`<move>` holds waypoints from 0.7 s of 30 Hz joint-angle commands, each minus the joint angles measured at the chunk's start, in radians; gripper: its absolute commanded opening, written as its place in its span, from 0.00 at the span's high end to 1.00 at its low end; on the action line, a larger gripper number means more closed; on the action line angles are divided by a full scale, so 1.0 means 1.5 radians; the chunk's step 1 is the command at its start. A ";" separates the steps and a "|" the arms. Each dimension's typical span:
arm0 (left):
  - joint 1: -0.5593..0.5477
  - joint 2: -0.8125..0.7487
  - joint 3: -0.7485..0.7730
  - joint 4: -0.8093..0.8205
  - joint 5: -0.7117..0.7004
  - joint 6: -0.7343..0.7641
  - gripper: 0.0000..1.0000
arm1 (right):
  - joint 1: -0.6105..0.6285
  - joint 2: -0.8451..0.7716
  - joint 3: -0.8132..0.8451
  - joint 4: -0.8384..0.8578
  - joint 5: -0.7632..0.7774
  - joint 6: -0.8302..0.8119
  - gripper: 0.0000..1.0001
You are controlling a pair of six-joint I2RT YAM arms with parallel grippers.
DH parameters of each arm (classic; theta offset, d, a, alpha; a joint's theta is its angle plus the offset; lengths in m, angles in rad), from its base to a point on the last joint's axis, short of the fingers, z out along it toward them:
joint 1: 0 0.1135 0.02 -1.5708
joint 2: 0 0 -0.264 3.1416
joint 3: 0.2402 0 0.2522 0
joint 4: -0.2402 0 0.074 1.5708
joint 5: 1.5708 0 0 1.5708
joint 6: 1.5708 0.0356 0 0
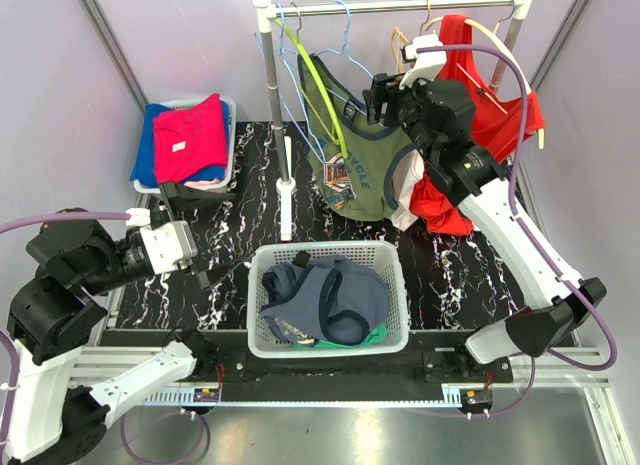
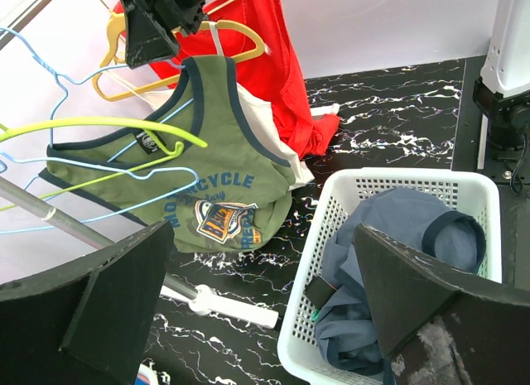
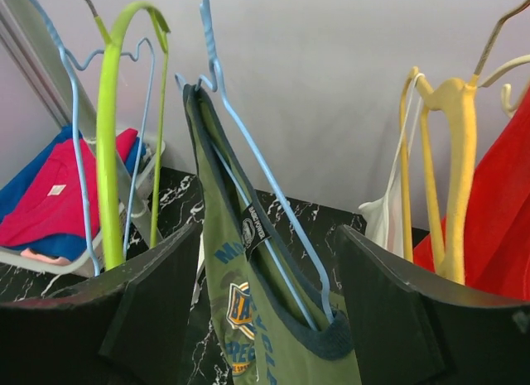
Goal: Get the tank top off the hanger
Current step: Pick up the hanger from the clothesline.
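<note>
Hanging upper centre on a blue hanger (image 3: 273,190), the green tank top (image 1: 355,175) sits between the right jaws, spread open, likely to catch its strap; left jaws wait wide open, lower left.

My top view is bright and even. The light is soft and seems to come from above, so the wall (image 1: 180,45) looks pale lilac with no hard shadow. The black table (image 1: 440,275) shines only weakly, while the metal plate (image 1: 330,435) at the front gives a pale glare. Near the edges the upright bars (image 1: 110,35) lean outward.

In my left wrist view the tank top (image 2: 215,194) is sharp, but my left fingers (image 2: 108,294), close to the lens, are dark and a little soft.

In my right wrist view my right fingers (image 3: 397,319) are dark and soft too. The green hanger (image 3: 106,137) is sharp against the evenly lit wall.
</note>
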State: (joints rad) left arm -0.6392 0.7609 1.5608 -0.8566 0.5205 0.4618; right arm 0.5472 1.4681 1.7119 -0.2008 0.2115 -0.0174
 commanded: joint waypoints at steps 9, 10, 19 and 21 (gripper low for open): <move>0.008 -0.005 -0.002 0.040 0.020 -0.011 0.01 | -0.040 0.004 -0.028 0.022 -0.065 0.044 0.25; 0.009 -0.005 -0.002 0.040 0.020 -0.011 0.01 | -0.042 0.004 -0.036 0.023 -0.067 0.048 0.25; 0.010 -0.005 -0.001 0.046 0.027 -0.017 0.01 | -0.047 -0.037 -0.126 0.028 -0.091 0.064 0.30; 0.010 -0.005 0.001 0.046 0.027 -0.018 0.01 | -0.047 -0.050 -0.145 0.032 -0.094 0.066 0.31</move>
State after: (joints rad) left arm -0.6289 0.7609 1.5600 -0.8433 0.5320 0.4538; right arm 0.4839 1.4609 1.5402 -0.1970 0.1020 0.0593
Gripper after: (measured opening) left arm 0.987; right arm 0.701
